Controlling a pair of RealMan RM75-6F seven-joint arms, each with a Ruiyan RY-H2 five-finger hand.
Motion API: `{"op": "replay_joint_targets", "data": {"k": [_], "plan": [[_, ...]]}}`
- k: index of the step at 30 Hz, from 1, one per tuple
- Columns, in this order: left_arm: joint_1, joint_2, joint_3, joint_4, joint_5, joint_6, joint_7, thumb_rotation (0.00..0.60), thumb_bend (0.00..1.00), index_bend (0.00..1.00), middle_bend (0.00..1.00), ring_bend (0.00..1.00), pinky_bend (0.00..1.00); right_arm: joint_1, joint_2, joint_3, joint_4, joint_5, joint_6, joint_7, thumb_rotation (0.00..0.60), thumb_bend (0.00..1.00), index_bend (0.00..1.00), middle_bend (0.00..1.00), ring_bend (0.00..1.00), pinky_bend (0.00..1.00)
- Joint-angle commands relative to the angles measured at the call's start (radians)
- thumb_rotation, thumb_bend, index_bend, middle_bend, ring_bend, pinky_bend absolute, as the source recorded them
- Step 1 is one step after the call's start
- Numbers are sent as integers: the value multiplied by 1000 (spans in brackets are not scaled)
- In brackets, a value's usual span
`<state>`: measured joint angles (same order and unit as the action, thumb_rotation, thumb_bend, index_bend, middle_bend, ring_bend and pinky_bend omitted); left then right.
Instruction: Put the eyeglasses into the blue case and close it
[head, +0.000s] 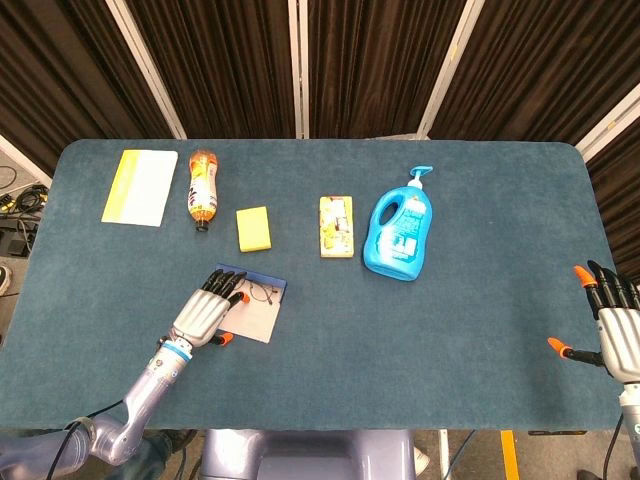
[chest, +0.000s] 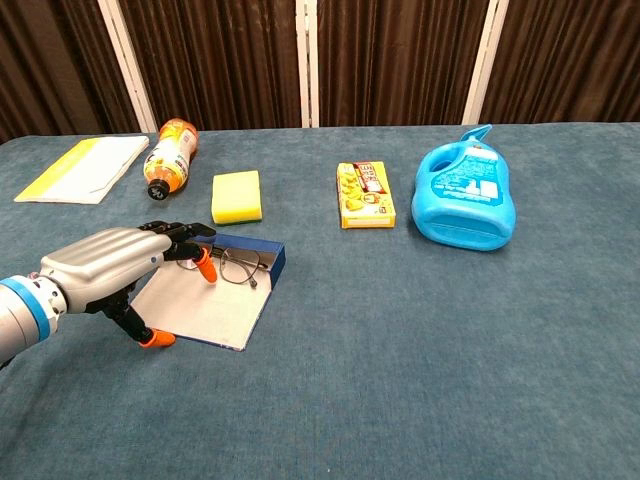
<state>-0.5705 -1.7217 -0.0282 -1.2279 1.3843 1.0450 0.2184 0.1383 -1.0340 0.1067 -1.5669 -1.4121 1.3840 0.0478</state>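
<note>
Left of the table's centre, toward the front, eyeglasses (chest: 240, 266) lie in the open blue case (chest: 215, 292), left robot hand (chest: 115, 264) spread over them holding nothing; closing remains.

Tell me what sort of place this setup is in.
Probably a robot lab or data-collection booth: dark curtains wall off a blue-covered table, household items such as a detergent bottle lie in a row, and cables trail on the floor.

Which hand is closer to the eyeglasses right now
The left hand: its fingertips reach over the eyeglasses lying in the open blue case. The right hand rests far off at the table's opposite edge.
</note>
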Motion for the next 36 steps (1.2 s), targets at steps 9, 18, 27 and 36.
{"op": "replay_joint_targets", "data": {"k": [9,18,27,36], "plan": [[-2,12,1,-7,5,-16,-10,600,499,292,0,0,0,1,1,0,0,0,-2,1,600,0,0,0,0,0],[-11,36,-20,-50,-15,-30,2,600,525,291,0,0,0,0,1,0,-2,2,1,-2,600,0,0,0,0,0],[-24,29,-34,-41,-32,-53,4,600,531,305,0,0,0,1,0,1,0,5,-4,-3,600,0,0,0,0,0],[-48,8,-63,-14,-53,-72,-3,600,547,395,0,0,0,3,-4,1,3,7,-7,-7,600,0,0,0,0,0]]}}
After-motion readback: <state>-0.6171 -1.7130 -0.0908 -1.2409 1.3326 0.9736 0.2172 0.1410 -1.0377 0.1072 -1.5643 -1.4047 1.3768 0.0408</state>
